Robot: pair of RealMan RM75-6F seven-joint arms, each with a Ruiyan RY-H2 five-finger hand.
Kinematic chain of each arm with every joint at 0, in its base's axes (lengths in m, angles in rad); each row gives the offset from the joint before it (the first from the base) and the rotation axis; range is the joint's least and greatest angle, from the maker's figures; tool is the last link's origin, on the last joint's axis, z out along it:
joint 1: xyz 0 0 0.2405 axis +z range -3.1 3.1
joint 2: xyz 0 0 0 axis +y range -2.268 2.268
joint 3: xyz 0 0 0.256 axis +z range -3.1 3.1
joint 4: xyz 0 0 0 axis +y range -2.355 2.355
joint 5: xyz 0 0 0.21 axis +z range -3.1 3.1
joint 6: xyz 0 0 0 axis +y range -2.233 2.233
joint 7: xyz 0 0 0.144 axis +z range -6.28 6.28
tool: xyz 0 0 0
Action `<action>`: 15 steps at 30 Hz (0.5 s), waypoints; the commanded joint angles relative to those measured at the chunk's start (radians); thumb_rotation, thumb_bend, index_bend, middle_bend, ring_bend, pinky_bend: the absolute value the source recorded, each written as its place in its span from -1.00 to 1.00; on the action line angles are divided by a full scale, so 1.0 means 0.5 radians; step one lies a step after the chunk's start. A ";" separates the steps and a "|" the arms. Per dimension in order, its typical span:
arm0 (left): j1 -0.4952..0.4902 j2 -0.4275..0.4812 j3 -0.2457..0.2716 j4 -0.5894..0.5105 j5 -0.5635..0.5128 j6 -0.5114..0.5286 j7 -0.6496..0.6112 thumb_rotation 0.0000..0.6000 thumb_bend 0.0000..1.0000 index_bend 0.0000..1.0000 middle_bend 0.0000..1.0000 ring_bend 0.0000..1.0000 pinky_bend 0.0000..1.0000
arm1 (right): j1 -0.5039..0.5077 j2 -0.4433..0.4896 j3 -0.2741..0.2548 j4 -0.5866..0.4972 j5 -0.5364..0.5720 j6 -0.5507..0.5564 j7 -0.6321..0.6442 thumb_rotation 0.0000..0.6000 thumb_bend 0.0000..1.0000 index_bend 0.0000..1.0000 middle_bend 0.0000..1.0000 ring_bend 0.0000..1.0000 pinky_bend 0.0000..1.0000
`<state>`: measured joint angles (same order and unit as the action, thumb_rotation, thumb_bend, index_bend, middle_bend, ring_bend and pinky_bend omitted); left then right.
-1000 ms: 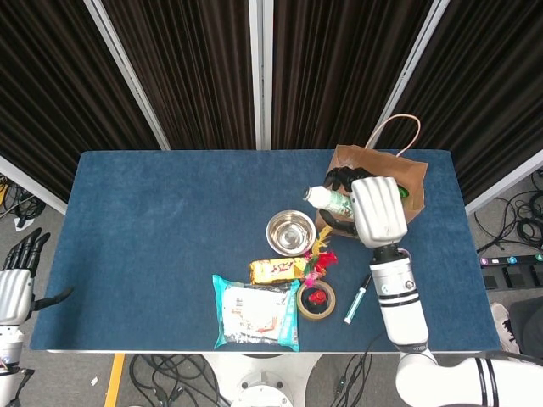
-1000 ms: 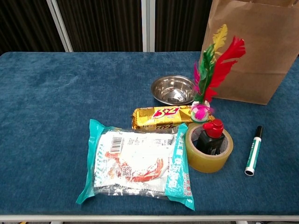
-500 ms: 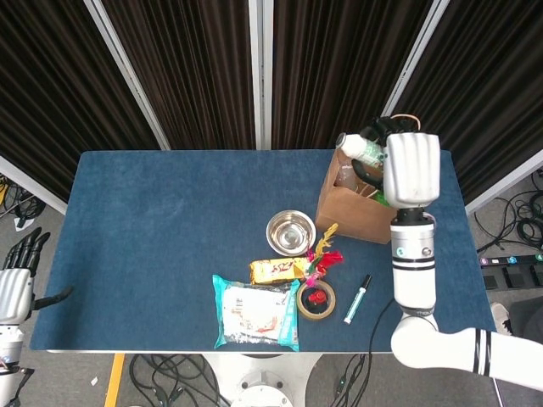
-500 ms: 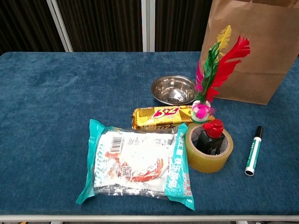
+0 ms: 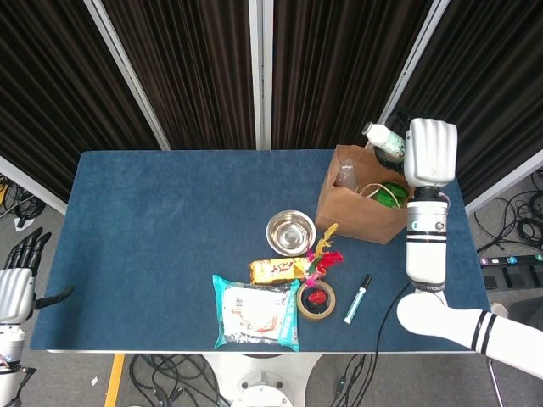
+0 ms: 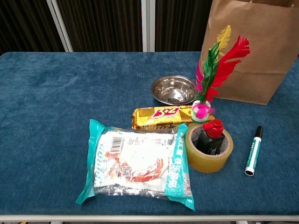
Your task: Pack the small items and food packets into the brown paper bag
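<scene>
The brown paper bag point(image 5: 361, 199) stood upright at the table's point(image 5: 153, 229) far right. Above its far rim, a white bottle point(image 5: 383, 138) was held by the right hand point(image 5: 430, 153), fingers curled around it. The left hand point(image 5: 19, 280) was kept off the table's left edge, fingers straight and close together, touching nothing.

Both views are evenly and brightly lit from above, with no harsh shadows; things on the blue surface point(image 5: 170, 220) cast only faint, soft shade close beneath them. The steel bowl point(image 6: 173, 89) shows bright glints on its rim and inner wall, and the clear wrap of the big packet point(image 6: 137, 163) carries small patches of glare. The white hand point(image 5: 431, 151) is near washed out in the head view. The dark curtains point(image 5: 195, 68) stay deep and little detailed. The head view bends slightly toward its edges. The chest view is sharp up close; its far background is softer.
</scene>
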<state>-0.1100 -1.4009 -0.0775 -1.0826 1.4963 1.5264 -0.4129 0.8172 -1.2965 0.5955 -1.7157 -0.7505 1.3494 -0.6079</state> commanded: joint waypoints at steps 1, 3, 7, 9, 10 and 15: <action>-0.001 0.001 0.000 0.002 -0.002 -0.005 -0.003 1.00 -0.73 -0.84 -0.88 -1.00 -0.76 | 0.009 -0.001 -0.015 0.030 0.069 -0.054 0.036 1.00 -0.54 0.24 0.04 -0.01 0.39; -0.003 0.001 0.000 0.003 -0.002 -0.008 -0.003 1.00 -0.73 -0.84 -0.88 -1.00 -0.76 | 0.005 0.014 -0.025 0.011 0.115 -0.099 0.055 1.00 -0.68 0.15 -0.01 -0.10 0.33; -0.004 -0.003 0.000 0.004 -0.003 -0.010 0.004 1.00 -0.73 -0.84 -0.88 -1.00 -0.76 | 0.009 0.057 -0.047 -0.013 0.167 -0.154 0.052 1.00 -0.98 -0.10 -0.09 -0.34 0.06; -0.005 -0.001 -0.001 0.001 -0.004 -0.010 0.005 1.00 -0.73 -0.84 -0.88 -1.00 -0.76 | 0.012 0.071 -0.060 -0.015 0.157 -0.161 0.062 1.00 -1.00 -0.15 -0.13 -0.41 -0.03; -0.005 0.001 -0.001 0.000 -0.004 -0.010 0.005 1.00 -0.73 -0.84 -0.88 -1.00 -0.76 | 0.013 0.076 -0.065 -0.013 0.153 -0.162 0.066 1.00 -1.00 -0.16 -0.15 -0.44 -0.07; -0.006 0.007 -0.003 -0.011 0.000 -0.003 0.000 1.00 -0.73 -0.84 -0.88 -1.00 -0.76 | 0.010 0.107 -0.078 -0.034 0.165 -0.179 0.112 1.00 -1.00 -0.20 -0.20 -0.50 -0.16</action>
<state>-0.1130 -1.3972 -0.0791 -1.0882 1.4962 1.5250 -0.4127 0.8230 -1.2457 0.5579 -1.7300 -0.6699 1.2613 -0.5550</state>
